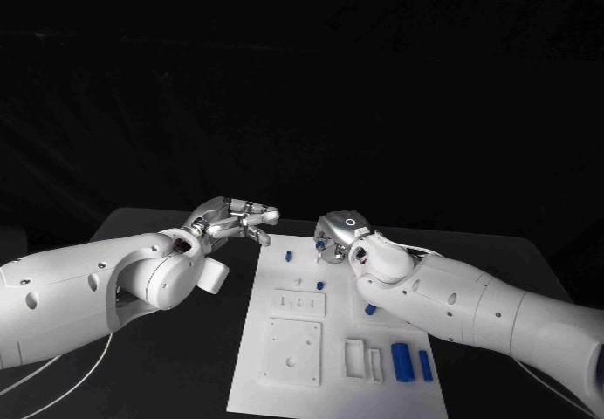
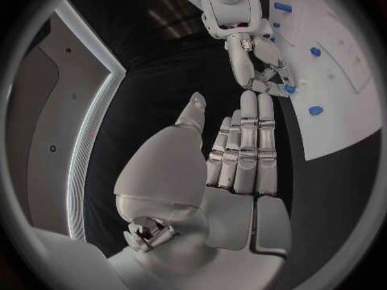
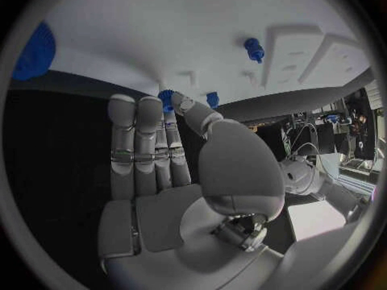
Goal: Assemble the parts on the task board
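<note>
Parts lie at the near end of the board [image 1: 338, 384]: two long blue bars [image 1: 401, 361] rest side by side on its near right, just right of two white upright blocks [image 1: 353, 359]. Left of those blocks sits a raised square plate [image 1: 293, 349], and beyond it a smaller plate [image 1: 299, 304]. Further up the board a small blue peg [image 1: 321, 285] stands near the middle, and another peg [image 1: 290, 257] stands close to the far edge. The board itself lies in the middle of the black bench [image 1: 188, 367].

Near the middle of the board's far edge the right robot hand [image 1: 338, 234] pinches a small blue part [image 3: 167, 99] between thumb and fingertips. The left robot hand [image 1: 234, 220] hovers just off the board's far left corner, fingers straight and together, holding nothing.
</note>
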`<state>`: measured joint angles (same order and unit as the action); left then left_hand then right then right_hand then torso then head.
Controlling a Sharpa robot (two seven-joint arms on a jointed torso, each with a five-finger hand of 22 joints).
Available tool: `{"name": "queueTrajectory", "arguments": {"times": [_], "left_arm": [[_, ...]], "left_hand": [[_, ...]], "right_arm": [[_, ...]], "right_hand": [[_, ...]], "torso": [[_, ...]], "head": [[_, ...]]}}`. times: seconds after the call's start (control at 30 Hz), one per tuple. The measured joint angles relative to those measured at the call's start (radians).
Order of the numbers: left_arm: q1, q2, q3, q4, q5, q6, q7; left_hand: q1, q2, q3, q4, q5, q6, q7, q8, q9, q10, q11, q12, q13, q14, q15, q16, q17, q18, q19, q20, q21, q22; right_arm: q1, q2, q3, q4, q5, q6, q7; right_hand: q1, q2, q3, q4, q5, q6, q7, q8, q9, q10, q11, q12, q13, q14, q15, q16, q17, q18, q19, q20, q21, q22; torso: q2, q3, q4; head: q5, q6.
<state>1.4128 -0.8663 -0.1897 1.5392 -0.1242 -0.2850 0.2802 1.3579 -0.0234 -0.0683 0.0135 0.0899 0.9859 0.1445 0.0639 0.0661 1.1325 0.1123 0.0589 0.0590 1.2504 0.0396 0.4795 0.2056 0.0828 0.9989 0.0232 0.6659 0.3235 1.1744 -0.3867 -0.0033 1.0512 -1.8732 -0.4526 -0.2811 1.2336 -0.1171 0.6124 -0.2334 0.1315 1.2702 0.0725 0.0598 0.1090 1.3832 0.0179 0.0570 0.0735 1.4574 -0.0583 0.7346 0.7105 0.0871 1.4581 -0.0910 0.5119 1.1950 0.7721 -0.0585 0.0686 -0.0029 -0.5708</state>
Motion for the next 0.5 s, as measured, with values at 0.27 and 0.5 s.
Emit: {"name": "queueTrajectory", "arguments": {"times": [0.27, 0.5], "left_arm": [[0.0, 0.0, 0.0, 0.0, 0.0, 0.0, 0.0], [0.0, 0.001, 0.0, -0.001, 0.0, 0.001, -0.001]], "left_hand": [[0.0, 0.0, 0.0, 0.0, 0.0, 0.0, 0.0, 0.0, 0.0, 0.0, 0.0, 0.0, 0.0, 0.0, 0.0, 0.0, 0.0, 0.0, 0.0, 0.0, 0.0, 0.0], [0.0, 0.0, 0.0, 0.0, 0.0, 0.0, 0.0, 0.0, 0.0, 0.0, 0.0, 0.0, 0.0, 0.0, 0.0, 0.0, 0.0, 0.0, 0.0, 0.0, 0.0, 0.0]], "right_arm": [[-0.004, 0.005, -0.001, -0.021, 0.0, 0.003, 0.003], [-0.006, 0.007, -0.002, -0.026, 0.009, 0.01, 0.008]], "right_hand": [[0.0, 0.0, -0.001, -0.001, -0.005, -0.009, 0.005, -0.001, -0.005, -0.001, 0.0, -0.004, -0.001, 0.0, 0.0, 0.0, -0.001, 0.005, 0.003, 0.004, -0.007, 0.004], [-0.003, -0.003, -0.004, 0.027, -0.016, -0.085, 0.024, 0.001, -0.036, -0.095, 0.027, 0.006, -0.009, -0.001, 0.016, 0.0, -0.005, 0.024, 0.007, 0.025, -0.044, -0.001]], "torso": [[0.0, -0.0013, -0.0018], [0.0, -0.0012, -0.0035]], "head": [[0.003, -0.002], [0.004, -0.003]]}}
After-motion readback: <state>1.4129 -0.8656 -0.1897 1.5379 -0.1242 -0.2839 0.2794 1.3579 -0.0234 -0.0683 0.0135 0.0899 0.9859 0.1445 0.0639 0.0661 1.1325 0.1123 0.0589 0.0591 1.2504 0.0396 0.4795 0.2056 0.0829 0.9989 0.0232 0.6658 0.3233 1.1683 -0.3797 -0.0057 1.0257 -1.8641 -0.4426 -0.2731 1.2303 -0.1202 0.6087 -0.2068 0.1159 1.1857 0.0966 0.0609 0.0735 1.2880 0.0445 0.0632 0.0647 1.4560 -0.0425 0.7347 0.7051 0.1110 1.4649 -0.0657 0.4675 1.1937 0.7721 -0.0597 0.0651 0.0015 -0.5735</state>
